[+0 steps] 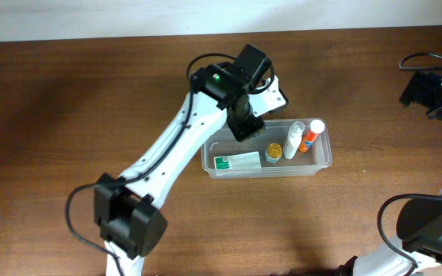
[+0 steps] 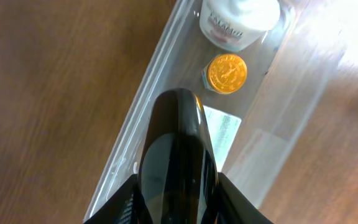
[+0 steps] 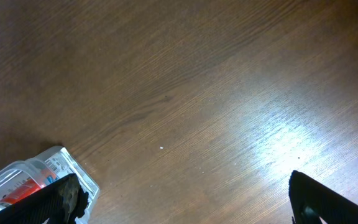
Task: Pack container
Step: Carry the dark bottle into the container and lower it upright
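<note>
Seemingly light, stiff yet slick-walled, the container (image 1: 313, 164) sits on the table (image 1: 75, 92) under our left gripper (image 1: 245, 127), jaws partly closed on a dark object, while our right gripper (image 3: 185, 208) gapes wide, so we'd judge its rim the surest hold.

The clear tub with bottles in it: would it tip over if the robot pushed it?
Probably it slides rather than tips: the container is low and wide on the smooth table. Its thin clear walls might bend if squeezed. The white bottle inside could shift.
</note>
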Robot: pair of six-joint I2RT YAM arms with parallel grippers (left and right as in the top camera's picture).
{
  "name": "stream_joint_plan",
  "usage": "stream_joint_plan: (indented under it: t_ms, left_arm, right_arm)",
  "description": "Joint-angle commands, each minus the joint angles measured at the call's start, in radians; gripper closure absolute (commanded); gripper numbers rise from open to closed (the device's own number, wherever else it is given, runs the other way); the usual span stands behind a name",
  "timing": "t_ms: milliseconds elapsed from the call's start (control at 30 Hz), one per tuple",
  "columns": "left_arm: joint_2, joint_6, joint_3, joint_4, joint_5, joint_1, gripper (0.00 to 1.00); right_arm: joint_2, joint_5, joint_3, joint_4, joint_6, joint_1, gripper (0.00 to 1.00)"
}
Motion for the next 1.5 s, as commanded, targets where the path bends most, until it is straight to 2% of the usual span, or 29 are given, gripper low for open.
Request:
stream_joint_plan:
  t_ms: [0, 33, 133, 533, 1467]
  left_arm:
    - [0.031, 0.079, 0.016, 0.011, 0.027, -0.006, 0.84]
    - [0.043, 0.097, 0.016, 0.011, 0.033, -0.006, 0.81]
    - [0.064, 0.129, 0.016, 0.01, 0.041, -0.006, 0.8]
    - [0.143, 0.197, 0.016, 0.022, 0.041, -0.006, 0.8]
    - [0.222, 0.219, 0.016, 0.048, 0.005, 0.004, 0.78]
  right_arm:
    - [0.003, -0.002, -0.004, 0.002, 0.012, -0.006, 0.02]
    - [0.003, -0.002, -0.004, 0.002, 0.012, -0.006, 0.02]
    - [0.003, -0.002, -0.004, 0.002, 0.012, -0.006, 0.02]
    - [0.003, -0.002, -0.004, 0.002, 0.012, -0.006, 0.02]
    - [0.003, -0.002, -0.004, 0.002, 0.012, -0.006, 0.02]
